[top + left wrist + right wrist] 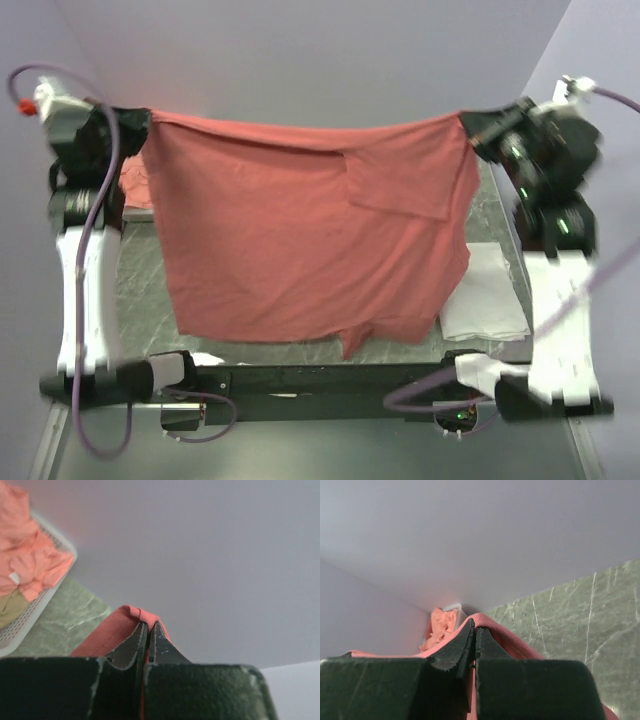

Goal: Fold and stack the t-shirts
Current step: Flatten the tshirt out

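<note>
Coral-red cotton is hanging like a banner across the overhead view. One t-shirt (pixel 310 240) is being held up by its top edge, with the left end effector (pixel 135 125) gripping one corner and the right end effector (pixel 478 125) gripping the other. The cloth is stretching between them and draping above the green marbled bench (pixel 140 290), with a flap doubling over near its right side. A white folded garment (pixel 487 295) is lying on the bench at the right, one edge hidden behind the hanging shirt.

From the left wrist, the left end effector (pixel 148 625) is pinching its jaws narrow on a rolled lip of red hem. Off to its side, a white mesh tray (pixel 45 602) is sitting on the bench, carrying a heap of salmon-pink shirts (pixel 25 555) well apart from the one in the air.

From the right wrist, the right end effector (pixel 474 627) is likewise clamping tight on red cloth, and the tray is showing small in the far corner.

The step in hand appears to be spreading the shirt ahead of its first fold. The next move is likely calling for both arms to be carrying the shirt toward the back wall, keeping it high over the bench, before the right grip is loosening while still well above the surface.
</note>
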Controlling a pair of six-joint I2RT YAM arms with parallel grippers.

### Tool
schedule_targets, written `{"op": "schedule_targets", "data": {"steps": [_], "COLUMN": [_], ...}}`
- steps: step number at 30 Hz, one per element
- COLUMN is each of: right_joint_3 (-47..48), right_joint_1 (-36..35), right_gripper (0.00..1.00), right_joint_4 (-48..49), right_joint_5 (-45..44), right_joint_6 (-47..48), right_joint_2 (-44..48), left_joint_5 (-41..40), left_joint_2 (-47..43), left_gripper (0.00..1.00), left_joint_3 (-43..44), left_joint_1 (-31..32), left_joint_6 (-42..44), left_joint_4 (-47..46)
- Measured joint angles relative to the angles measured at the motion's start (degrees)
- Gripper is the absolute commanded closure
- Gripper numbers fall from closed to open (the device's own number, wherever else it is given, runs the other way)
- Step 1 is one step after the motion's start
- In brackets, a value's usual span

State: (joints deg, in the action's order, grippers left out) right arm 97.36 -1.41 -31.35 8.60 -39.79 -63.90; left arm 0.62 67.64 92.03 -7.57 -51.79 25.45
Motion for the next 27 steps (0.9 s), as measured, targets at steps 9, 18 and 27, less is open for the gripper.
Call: {"op": "schedule_targets", "data": {"steps": [9, 18, 27], "right_joint_3": [18.0, 30.3, -6.5], "right_joint_1": [0.5, 2.7, 3.9], "right_gripper": [1.00, 1.00, 1.00], "right_joint_4": [10.3, 15.9, 26.9], "right_joint_5": [5.4, 7.1, 8.9], "right_joint_6": [-1.6, -4.3, -5.6], "right_joint_2": [-36.1, -39.7, -21.1], "left_joint_5": [4.1, 8.4, 9.3], "left_joint_2": [38.3, 46.7, 29.1], "left_gripper": [0.99, 0.99, 0.99], "left_joint_3": [25.6, 44.8, 10.3], "left_joint_1": [0.1, -1.6, -2.4], "left_joint_6": [0.2, 0.0, 0.0], "left_joint_4": [-4.2, -10.5, -19.8]}}
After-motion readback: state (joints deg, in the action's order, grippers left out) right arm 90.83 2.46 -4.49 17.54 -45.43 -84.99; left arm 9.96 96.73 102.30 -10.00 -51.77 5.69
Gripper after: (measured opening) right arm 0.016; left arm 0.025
